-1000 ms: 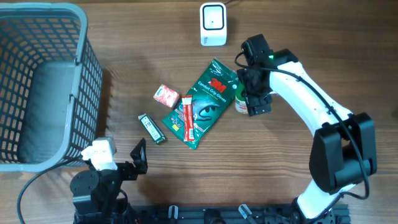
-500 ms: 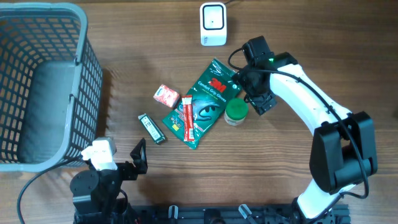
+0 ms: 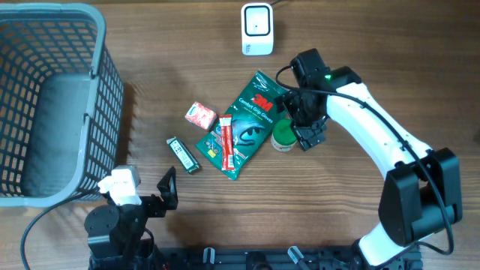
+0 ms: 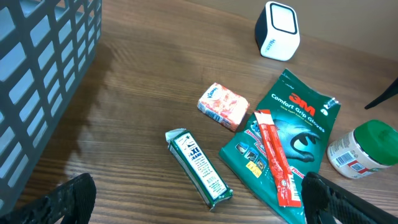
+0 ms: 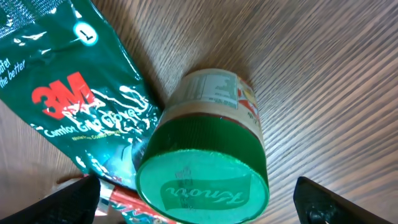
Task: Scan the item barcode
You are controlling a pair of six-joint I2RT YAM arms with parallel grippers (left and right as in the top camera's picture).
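Note:
A small jar with a green lid stands upright on the wood, against the edge of a green 3M bag. My right gripper hangs open just over the lid, one fingertip on each side, not touching it. In the overhead view the jar shows left of the right gripper. The white scanner stands at the back. My left gripper is open at the front left, holding nothing.
A grey basket fills the left side. A pink pack, a green stick pack and a red sachet on the 3M bag lie in the middle.
The jar was under the right gripper a second ago. The gripper drew back, uncovering the jar beside the bag, then came back over its lid. The left arm has not moved.

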